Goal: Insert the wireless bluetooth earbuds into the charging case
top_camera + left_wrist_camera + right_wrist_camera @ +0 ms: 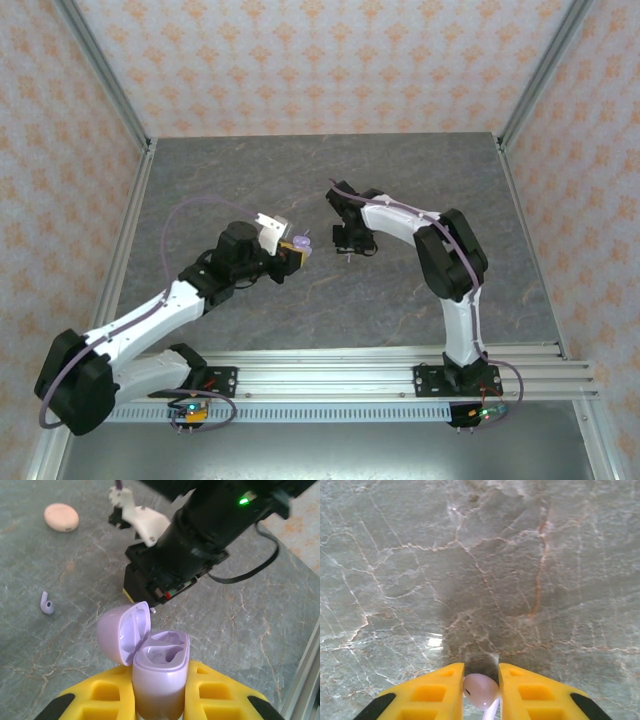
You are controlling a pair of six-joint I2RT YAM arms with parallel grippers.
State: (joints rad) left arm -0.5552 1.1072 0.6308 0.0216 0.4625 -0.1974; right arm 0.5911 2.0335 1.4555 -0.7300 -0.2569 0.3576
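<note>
My left gripper (160, 677) is shut on the body of a lilac charging case (161, 662), held upright above the table. Its lid (121, 632) hangs open to the left and both wells look empty. In the top view the case (299, 245) sits at the left gripper (293, 250), mid-table. My right gripper (481, 674) is shut on a small pale earbud (480, 690), its stem pointing back between the fingers, low over the marble. In the top view the right gripper (347, 250) hangs just right of the case. A lilac earbud (46, 604) lies loose on the table.
A closed pale pink round case (61, 517) lies on the table beyond the loose earbud. The right arm's black wrist (200, 535) looms close behind the open case. An aluminium rail (350, 378) runs along the near edge, and patterned walls enclose the table.
</note>
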